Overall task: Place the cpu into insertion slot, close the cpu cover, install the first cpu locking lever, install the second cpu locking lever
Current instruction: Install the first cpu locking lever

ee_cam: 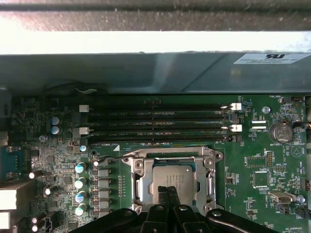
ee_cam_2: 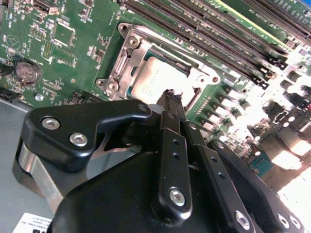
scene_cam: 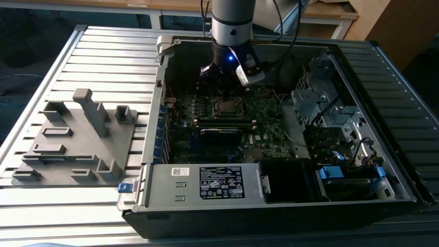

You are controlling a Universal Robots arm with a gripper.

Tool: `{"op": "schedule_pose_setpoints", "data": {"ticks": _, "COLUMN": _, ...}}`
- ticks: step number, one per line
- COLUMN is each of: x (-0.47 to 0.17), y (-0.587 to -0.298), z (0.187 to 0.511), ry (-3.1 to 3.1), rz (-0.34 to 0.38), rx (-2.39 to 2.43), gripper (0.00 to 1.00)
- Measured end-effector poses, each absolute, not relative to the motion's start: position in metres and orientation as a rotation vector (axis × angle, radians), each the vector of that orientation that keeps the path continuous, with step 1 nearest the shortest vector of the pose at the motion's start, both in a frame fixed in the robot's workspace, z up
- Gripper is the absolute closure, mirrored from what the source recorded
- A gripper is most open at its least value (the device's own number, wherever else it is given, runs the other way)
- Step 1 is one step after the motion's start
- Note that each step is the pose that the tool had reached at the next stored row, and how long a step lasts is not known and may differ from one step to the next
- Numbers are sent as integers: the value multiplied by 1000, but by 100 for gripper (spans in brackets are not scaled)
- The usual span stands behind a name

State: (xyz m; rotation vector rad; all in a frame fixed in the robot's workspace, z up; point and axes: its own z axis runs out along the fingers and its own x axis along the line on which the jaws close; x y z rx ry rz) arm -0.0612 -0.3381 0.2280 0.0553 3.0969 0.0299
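pincer [ee_cam: 168, 191] tips together at cpu [ee_cam: 175, 174] edge | cpu cover [ee_cam: 170, 155] framing it

open case [scene_cam: 274, 222] | grey fixture block [scene_cam: 75, 139] | memory slots [ee_cam: 155, 121] | coin battery [ee_cam: 281, 131]

My bench [scene_cam: 96, 51] is a grey, ribbed metal top, bright where light falls across it. Behind it, in the exterior view, stand pale wooden desks [scene_cam: 336, 11] on white legs and a wooden cabinet [scene_cam: 394, 23], over a dark floor [scene_cam: 31, 46].
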Motion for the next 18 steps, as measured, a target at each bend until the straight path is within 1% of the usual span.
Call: {"op": "schedule_pose_setpoints", "data": {"ticks": 18, "x": -61, "y": -338, "z": 238, "ry": 3097, "rz": 30, "rx": 55, "gripper": 89}}
